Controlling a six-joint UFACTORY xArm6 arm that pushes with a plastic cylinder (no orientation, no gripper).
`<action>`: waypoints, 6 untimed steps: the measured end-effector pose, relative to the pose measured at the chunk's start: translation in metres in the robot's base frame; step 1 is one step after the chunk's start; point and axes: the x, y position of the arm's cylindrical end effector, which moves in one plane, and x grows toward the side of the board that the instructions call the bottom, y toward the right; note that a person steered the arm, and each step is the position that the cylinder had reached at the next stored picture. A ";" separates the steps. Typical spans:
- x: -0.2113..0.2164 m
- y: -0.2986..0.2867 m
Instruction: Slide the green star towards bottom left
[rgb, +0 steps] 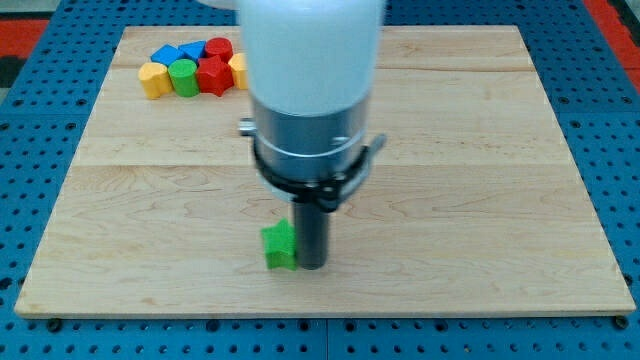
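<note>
Contact looks made: my tip (312, 266) touches the green star (280, 245), just at its right. No gripper, nothing held. An off-centre push may spin the star sideways.

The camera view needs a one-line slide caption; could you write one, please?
My tip rests against the green star's right side, low on the wooden board; other blocks cluster top left.

My tip (313, 266) points straight down, seemingly touching the board.

Arm body (312, 90) hides yellow block's (238, 70) right part; arm top cut off by frame.
</note>
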 end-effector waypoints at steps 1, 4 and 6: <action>-0.008 -0.059; -0.045 -0.107; -0.043 -0.128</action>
